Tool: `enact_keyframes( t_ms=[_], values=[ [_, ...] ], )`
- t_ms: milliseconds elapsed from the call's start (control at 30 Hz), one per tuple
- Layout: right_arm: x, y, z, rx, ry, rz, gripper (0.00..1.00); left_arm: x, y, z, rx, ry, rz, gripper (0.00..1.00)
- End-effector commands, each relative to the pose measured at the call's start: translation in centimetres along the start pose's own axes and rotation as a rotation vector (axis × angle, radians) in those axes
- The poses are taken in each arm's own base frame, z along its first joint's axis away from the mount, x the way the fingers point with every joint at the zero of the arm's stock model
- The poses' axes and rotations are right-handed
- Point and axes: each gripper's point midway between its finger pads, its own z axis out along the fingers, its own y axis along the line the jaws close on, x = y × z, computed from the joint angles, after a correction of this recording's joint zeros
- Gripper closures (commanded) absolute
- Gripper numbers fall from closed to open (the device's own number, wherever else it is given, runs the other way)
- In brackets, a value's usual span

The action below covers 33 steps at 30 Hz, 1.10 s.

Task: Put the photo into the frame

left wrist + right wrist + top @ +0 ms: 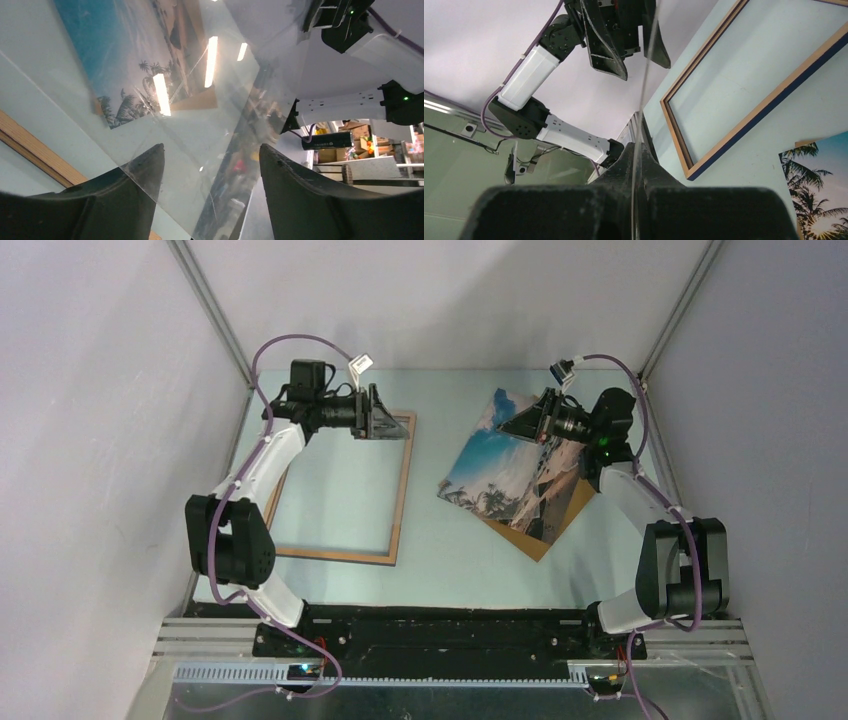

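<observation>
The photo (500, 460), a beach print, lies at the right on a brown backing board (545, 535). The frame (402, 490) lies flat at the left, wood-brown on top with a dark blue outer side (769, 102). A clear sheet (210, 135) hangs between the arms, almost invisible from above. My right gripper (640, 160) is shut on its edge. My left gripper (210, 160) is open, with a corner of the sheet between its fingers (145, 170) and touching neither pad that I can see. Through the sheet I see the photo (125, 60).
Grey walls with metal posts close in the table on three sides. The right arm (380, 40) hangs close across from the left gripper (624, 35). A frame rail (40, 152) runs below the left fingers. The arm bases stand at the near edge.
</observation>
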Motion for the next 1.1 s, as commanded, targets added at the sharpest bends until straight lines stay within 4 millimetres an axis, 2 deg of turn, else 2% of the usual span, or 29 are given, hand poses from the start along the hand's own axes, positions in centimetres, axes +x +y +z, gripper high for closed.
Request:
enact_keyframes(
  t_ms=[0, 200, 367, 500, 700, 767, 800, 900, 933, 1067],
  values=[
    [0.0, -1.1, 0.5, 0.034, -0.037, -0.039, 1.0, -0.6, -2.3, -0.8, 0.062, -0.019, 0.038, 0.29],
    [0.9, -3.2, 0.5, 0.077, -0.046, -0.019, 1.0, -1.2, -3.1, -1.0, 0.078, -0.029, 0.045, 0.45],
    [1.5, -4.2, 0.4, 0.092, -0.045, -0.005, 1.0, -1.6, -3.4, -1.0, 0.08, -0.034, 0.044, 0.53],
    [1.5, -4.3, 0.4, 0.092, -0.051, -0.002, 1.0, -1.4, -3.1, -1.0, 0.075, -0.033, 0.038, 0.61],
    [1.9, -4.7, 0.4, 0.102, -0.054, 0.003, 1.0, -1.3, -3.0, -1.0, 0.061, -0.041, 0.048, 0.79],
    [2.1, -4.8, 0.4, 0.106, -0.051, 0.001, 1.0, -1.4, -3.0, -1.0, 0.055, -0.044, 0.054, 0.94],
    [2.3, -4.8, 0.4, 0.107, -0.049, 0.0, 1.0, -1.5, -2.9, -1.0, 0.048, -0.047, 0.054, 0.97],
    [2.5, -4.8, 0.4, 0.113, -0.043, -0.002, 0.99, -1.4, -2.7, -1.1, 0.036, -0.051, 0.054, 1.0],
    [2.6, -4.7, 0.4, 0.114, -0.043, -0.005, 0.97, -1.5, -2.7, -1.1, 0.024, -0.058, 0.057, 1.0],
    [2.9, -4.9, 0.1, 0.146, -0.039, -0.008, 0.69, -1.5, -2.2, -2.1, -0.016, -0.087, 0.052, 1.0]
  ],
)
